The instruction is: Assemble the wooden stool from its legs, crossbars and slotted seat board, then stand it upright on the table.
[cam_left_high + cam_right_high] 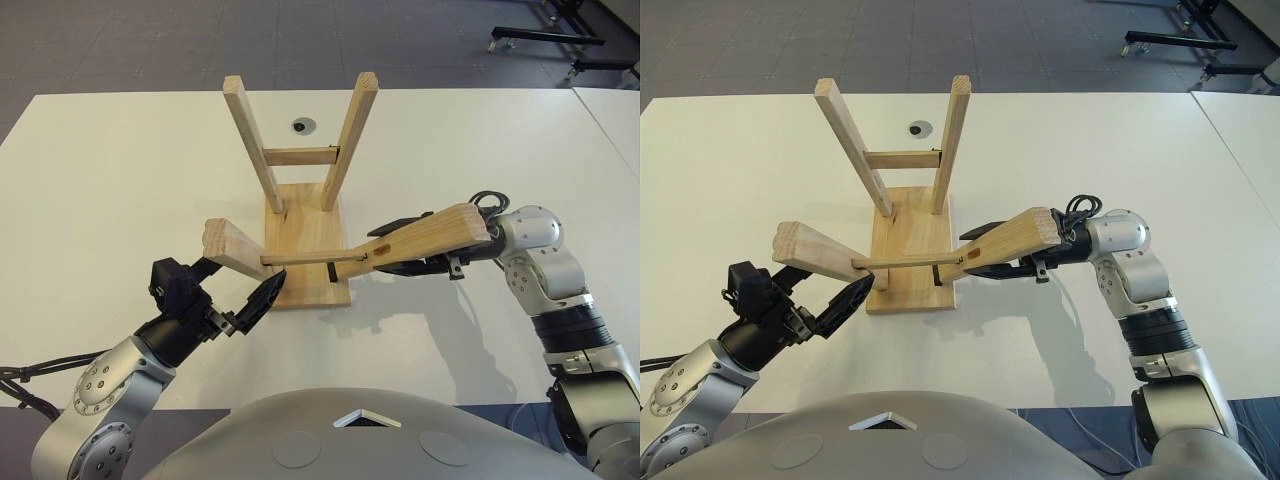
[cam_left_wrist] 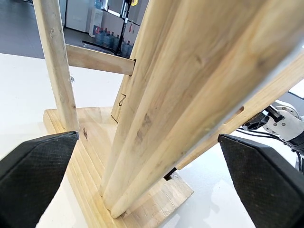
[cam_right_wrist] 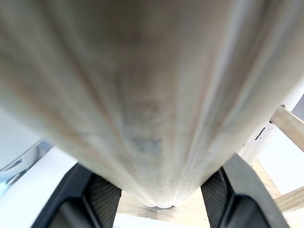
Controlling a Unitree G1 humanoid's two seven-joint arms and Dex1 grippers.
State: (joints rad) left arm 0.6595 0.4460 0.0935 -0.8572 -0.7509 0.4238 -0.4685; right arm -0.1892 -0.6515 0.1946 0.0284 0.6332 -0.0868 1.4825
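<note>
Left eye view: white table (image 1: 120, 180) stands on grey floor (image 1: 150, 40).

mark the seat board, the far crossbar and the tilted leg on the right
seat board (image 1: 300, 232), left eye view, bare middle of the board
far crossbar (image 1: 300, 156), left eye view, middle of its length
tilted right leg (image 1: 432, 233), left eye view, broad face towards its free end

You have the white counter (image 1: 120, 180) spanning the middle of the frame. Flat on it, at centre, lies the wooden seat board (image 1: 305, 235), its long side running away from you. Just beyond it, at upper centre, a small dark round fitting (image 1: 302, 126) sits in the surface.
</note>
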